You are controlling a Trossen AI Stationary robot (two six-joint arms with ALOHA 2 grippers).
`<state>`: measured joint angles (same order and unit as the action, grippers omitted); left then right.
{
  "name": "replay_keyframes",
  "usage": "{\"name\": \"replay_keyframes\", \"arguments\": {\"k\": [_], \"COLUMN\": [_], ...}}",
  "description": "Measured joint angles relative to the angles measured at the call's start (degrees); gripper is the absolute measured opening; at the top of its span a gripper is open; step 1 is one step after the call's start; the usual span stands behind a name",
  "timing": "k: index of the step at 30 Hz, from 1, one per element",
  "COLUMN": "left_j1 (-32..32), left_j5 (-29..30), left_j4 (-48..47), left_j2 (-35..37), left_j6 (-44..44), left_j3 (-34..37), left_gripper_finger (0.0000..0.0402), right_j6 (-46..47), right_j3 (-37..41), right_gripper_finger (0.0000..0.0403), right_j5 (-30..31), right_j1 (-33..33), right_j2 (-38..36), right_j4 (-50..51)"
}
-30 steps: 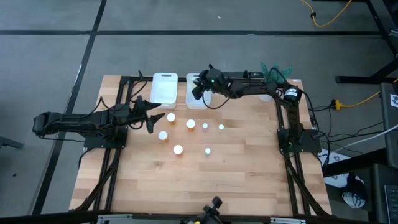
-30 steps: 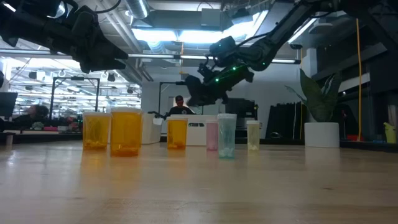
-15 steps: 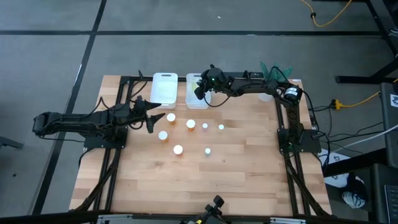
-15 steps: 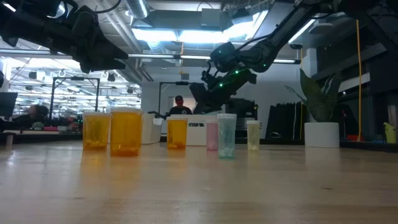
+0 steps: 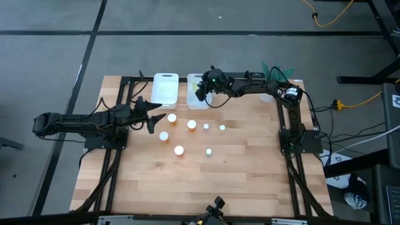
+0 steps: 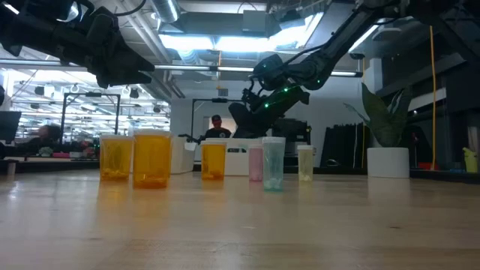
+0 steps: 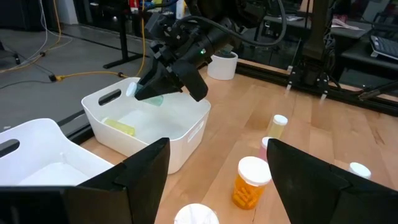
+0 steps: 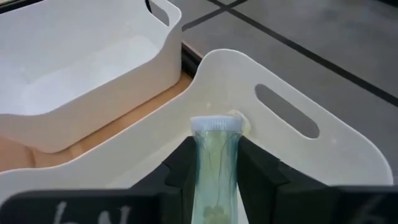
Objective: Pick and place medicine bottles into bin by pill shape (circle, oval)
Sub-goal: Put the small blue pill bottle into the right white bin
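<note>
- Worktop of pale wood is carrying two white bins at its far edge and seven white-capped bottles standing loose near its middle.
- The left gripper is hovering above the worktop's left side, near the loose orange bottles; in its own wrist view the two dark fingers are standing wide apart with nothing between them, and their bases are cut off by the picture's edge.
- The left bin is lying just beside the right bin, and I cannot make out anything inside it.
- Four orange bottles are standing left of centre, apart from one another; in the low view they are partly overlapping, and their pills are too small to tell by shape.
- Three slimmer bottles are standing right of them, their colours washed out from above.
- The right gripper is hanging over the right bin, its fingers clamping a pale green bottle whose cap is pointing toward the bin's handle slot; the bottle's lower end is hidden by the fingers.
- A yellowish bottle is lying on its side on the right bin's floor.
- A white pot with a green plant is standing at the far right corner.
</note>
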<state>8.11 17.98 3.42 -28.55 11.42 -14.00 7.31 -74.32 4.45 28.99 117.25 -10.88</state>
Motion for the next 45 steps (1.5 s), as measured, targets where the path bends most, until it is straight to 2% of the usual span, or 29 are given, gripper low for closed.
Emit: {"name": "replay_keyframes", "arguments": {"k": [3,9,14,26,38,45], "left_j1": [0.01,0.01,0.00,0.01,0.00,-0.02], "left_j5": [0.00,0.00,0.00,0.00,-0.01,-0.02], "left_j4": [0.00,0.00,0.00,0.00,0.00,-0.04], "left_j2": [0.00,-0.01,0.01,0.01,0.01,-0.01], "left_j6": [-0.01,0.00,0.00,0.00,0.00,0.00], "left_j3": [0.00,0.00,0.00,0.00,0.00,0.00], "left_gripper_finger": [0.0260,0.0260,0.0260,0.0260,0.0260,0.0260], "right_j6": [-0.02,0.09,0.11,-0.02,0.97,-0.98], "right_j3": [0.00,0.00,0.00,0.00,0.00,0.00], "right_gripper_finger": [0.0108,0.0108,0.0110,0.0160,0.0163,0.0163], "right_j5": [-0.17,-6.41,-6.54,-5.77,-5.62,-8.32], "right_j1": [-0.02,-0.02,-0.04,-0.04,-0.02,-1.49], "right_j2": [0.00,0.00,-0.02,-0.02,-0.19,-4.61], "right_j4": [0.03,0.03,0.03,0.07,0.09,1.11]}}
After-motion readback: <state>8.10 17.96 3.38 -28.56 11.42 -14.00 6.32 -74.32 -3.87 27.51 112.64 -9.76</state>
